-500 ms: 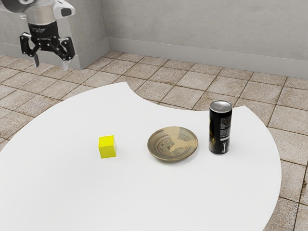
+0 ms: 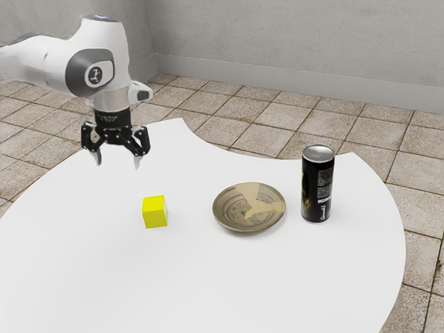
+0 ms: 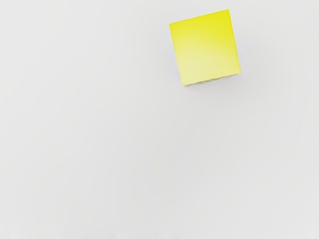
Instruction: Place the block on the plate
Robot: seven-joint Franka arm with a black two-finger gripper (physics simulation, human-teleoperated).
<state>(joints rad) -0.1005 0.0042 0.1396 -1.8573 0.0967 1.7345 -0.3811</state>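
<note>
Yellow, flat-faced and cubic, the block (image 2: 155, 211) is seated on the white surface (image 2: 187, 284), inward from the edge at the exterior view's left and well apart from the plate (image 2: 248, 208). The can (image 2: 318, 184) is stood upright beyond the plate, toward the edge at the exterior view's right. The gripper (image 2: 117, 160) is held open above the surface, with its fingers spread and nothing between them; it is offset from the block toward the exterior view's left. The block should be treated as light and rigid; little squeeze should be needed, although its smooth faces may slip if only the top edges are pinched. Two opposite upright faces should be taken, at mid-height or lower. As the block is set slightly askew to the hand, a small wrist turn may be required. The plate is probably ceramic, so a gentle, low release is advised.
</note>
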